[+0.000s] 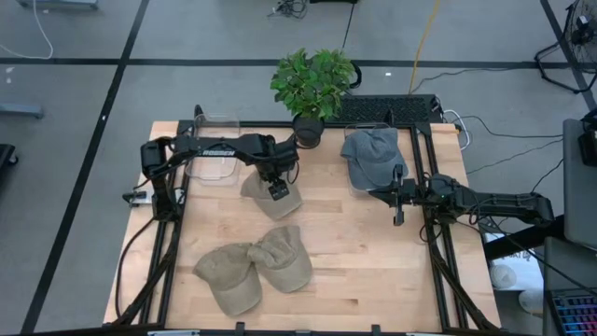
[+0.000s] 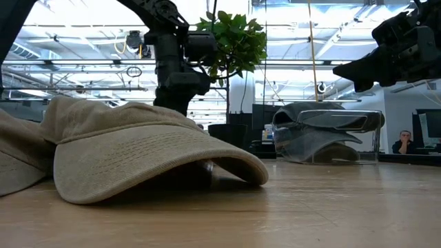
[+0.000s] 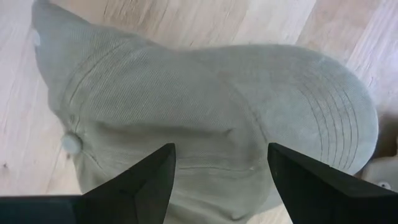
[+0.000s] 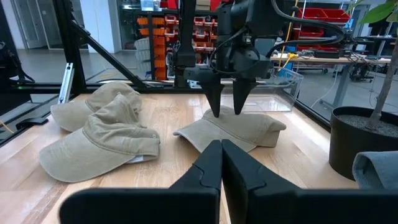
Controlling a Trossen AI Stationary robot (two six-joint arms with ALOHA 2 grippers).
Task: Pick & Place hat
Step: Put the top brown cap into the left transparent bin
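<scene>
Hats first: I count four. One grey hat (image 1: 370,155) already sits in the clear bin (image 1: 375,131) at about one o'clock on the table (image 1: 373,271), so that part looks done. Three tan ones remain: a pair (image 1: 254,268) overlapping near six o'clock, and the tan hat (image 1: 272,197) under the left gripper (image 1: 278,189), whose fingers (image 3: 140,186) are spread just above its crown, nothing grasped yet. A second clear bin (image 1: 212,147) waits at eleven o'clock. The right gripper (image 1: 398,199) hangs at three o'clock, fingers pressed together, empty.
</scene>
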